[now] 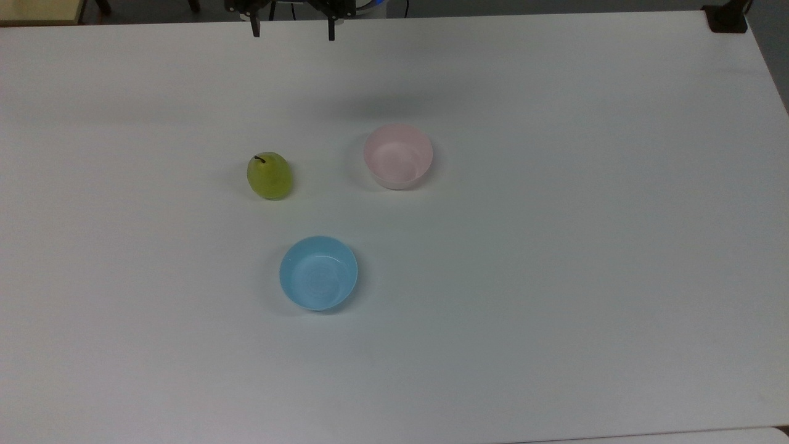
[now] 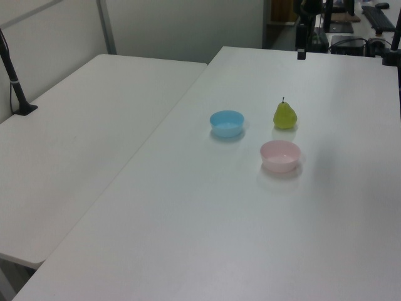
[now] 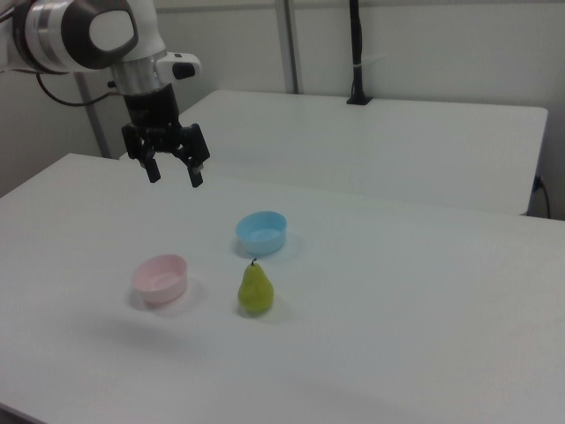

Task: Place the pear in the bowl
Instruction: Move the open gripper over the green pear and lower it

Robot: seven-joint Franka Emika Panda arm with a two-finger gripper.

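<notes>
The yellow-green pear [image 1: 269,176] [image 2: 285,115] [image 3: 255,290] stands upright on the white table with its dark stem up. The pale pink bowl [image 1: 398,155] [image 2: 280,155] [image 3: 161,278] sits empty, to the pear's right in the top view. My gripper [image 1: 293,32] [image 3: 175,174] hangs open high above the table with nothing between its fingers, at the top edge of the top view, well away from the pear and above the pink bowl in the right view.
A light blue bowl [image 1: 318,272] [image 2: 227,123] [image 3: 261,232] sits empty near the pear. A second white table [image 2: 81,119] adjoins this one. A black post [image 3: 357,53] stands clamped on that table.
</notes>
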